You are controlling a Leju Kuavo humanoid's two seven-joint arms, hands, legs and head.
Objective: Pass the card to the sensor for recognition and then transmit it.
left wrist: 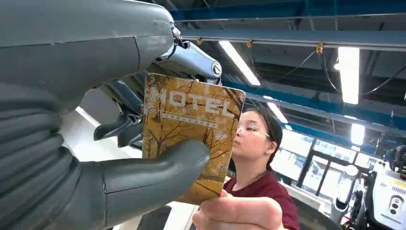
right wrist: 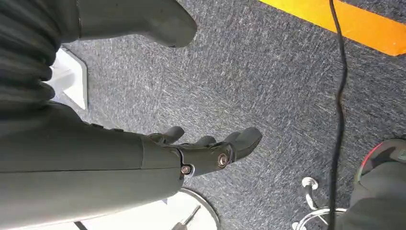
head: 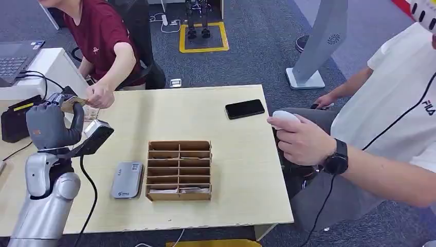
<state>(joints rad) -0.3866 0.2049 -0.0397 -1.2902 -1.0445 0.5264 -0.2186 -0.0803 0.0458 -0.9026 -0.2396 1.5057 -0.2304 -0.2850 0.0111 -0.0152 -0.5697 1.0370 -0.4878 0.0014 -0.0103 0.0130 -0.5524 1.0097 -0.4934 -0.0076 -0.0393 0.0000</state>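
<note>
My left hand (head: pixel 51 123) is raised over the table's left edge and pinches a yellow-brown "HOTEL" card (left wrist: pixel 191 129) between thumb (left wrist: pixel 153 172) and fingers. A person in a red shirt holds the same card (head: pixel 72 102) by its other end with one hand (head: pixel 100 96), whose fingers (left wrist: pixel 239 213) grip its edge. The grey card sensor (head: pixel 126 179) lies flat on the table (head: pixel 241 164), near the front and to the right of my left arm. My right hand (right wrist: pixel 191 153) hangs over grey carpet with its fingers apart and nothing in them.
A wooden card rack (head: pixel 179 170) with several slots stands beside the sensor. A black phone (head: pixel 244 108) lies at the table's far right. A second person at the right holds a white device (head: pixel 284 117) near the table edge. A laptop (head: pixel 18 56) sits far left.
</note>
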